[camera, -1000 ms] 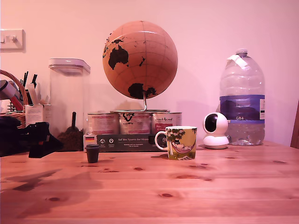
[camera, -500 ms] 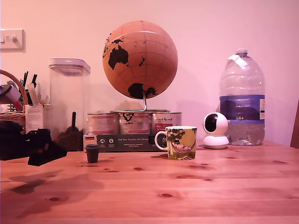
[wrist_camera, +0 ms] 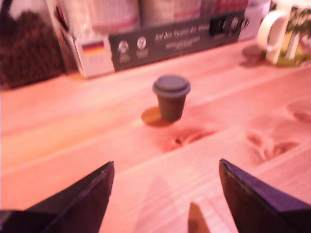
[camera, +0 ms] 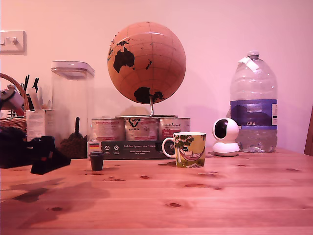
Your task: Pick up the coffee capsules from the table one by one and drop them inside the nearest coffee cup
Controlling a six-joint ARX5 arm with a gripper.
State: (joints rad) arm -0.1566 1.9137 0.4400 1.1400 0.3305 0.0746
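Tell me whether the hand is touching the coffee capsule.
Apart. The wrist view shows bare table between the open hand and the upright capsule.

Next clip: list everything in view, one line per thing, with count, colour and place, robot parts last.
capsule: one, near-black, upright on the table, exterior view's left of the mug
mug: one, white handle, green print, mid-table
table: one, light pine with knots
tins: three, silver, in a dark box behind the capsule
globe: one, tan and black, above the tins
clear canister: one, dark grounds at its bottom, exterior view's left of the tins
camera: one, white, exterior view's right of the mug
water bottle: one, clear, blue label, far right
basket: one, far left edge
gripper: one, black, open, short of the capsule
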